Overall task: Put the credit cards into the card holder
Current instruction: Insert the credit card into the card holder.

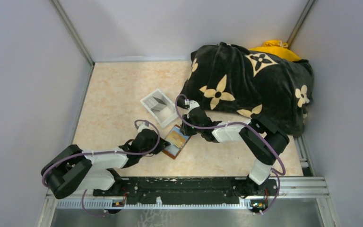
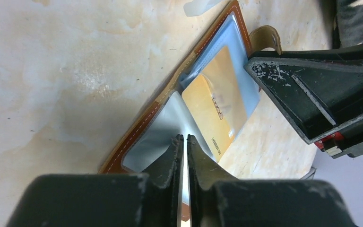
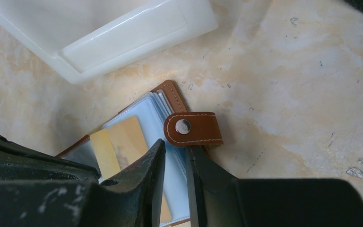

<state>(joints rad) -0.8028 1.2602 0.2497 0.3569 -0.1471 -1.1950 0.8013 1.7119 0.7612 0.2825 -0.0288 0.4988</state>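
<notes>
The brown leather card holder [image 1: 176, 141] lies open on the table between both grippers, with its clear sleeves showing. A tan credit card [image 2: 208, 118] sits partly inside one sleeve, and it also shows in the right wrist view [image 3: 123, 142]. My left gripper [image 2: 185, 138] is shut over a thin grey sleeve page at the holder's near edge [image 2: 142, 125]. My right gripper [image 3: 176, 151] is partly open at the stack of light-blue sleeves beside the snap strap [image 3: 194, 128]. In the top view the left gripper [image 1: 163, 144] and the right gripper [image 1: 189, 130] flank the holder. No other cards are visible.
A clear plastic tray [image 1: 158, 106] stands just behind the holder and fills the upper left of the right wrist view [image 3: 123, 33]. A black blanket with tan flowers [image 1: 250, 85] covers the back right corner, over something yellow [image 1: 274, 47]. Grey walls enclose the table.
</notes>
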